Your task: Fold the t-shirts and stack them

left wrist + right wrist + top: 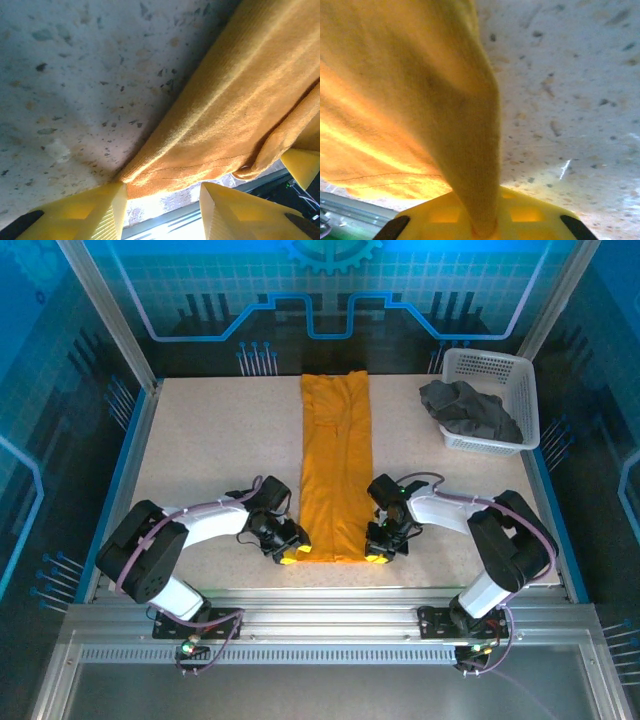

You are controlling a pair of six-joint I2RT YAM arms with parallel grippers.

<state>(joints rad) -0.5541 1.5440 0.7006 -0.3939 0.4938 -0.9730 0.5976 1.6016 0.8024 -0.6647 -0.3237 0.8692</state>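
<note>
Pinching, right wrist view: right gripper (481, 226) clamps a corner of the orange-yellow t-shirt (405, 100).
Left wrist view: left gripper (162, 202) fingers apart at the hem.
Top view: shirt in a long strip mid-table (200, 440).
Basket (523, 380): holds the charcoal t-shirt (470, 410).

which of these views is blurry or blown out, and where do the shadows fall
Top external: sharp and evenly lit, the orange t-shirt crisp on the table. Left wrist: weave in focus, a dark shadow on the table beside the shirt's edge, white glare along the bottom of the picture. Right wrist: the softest view, fabric close to the lens blurred and glowing overexposed at lower left.
</note>
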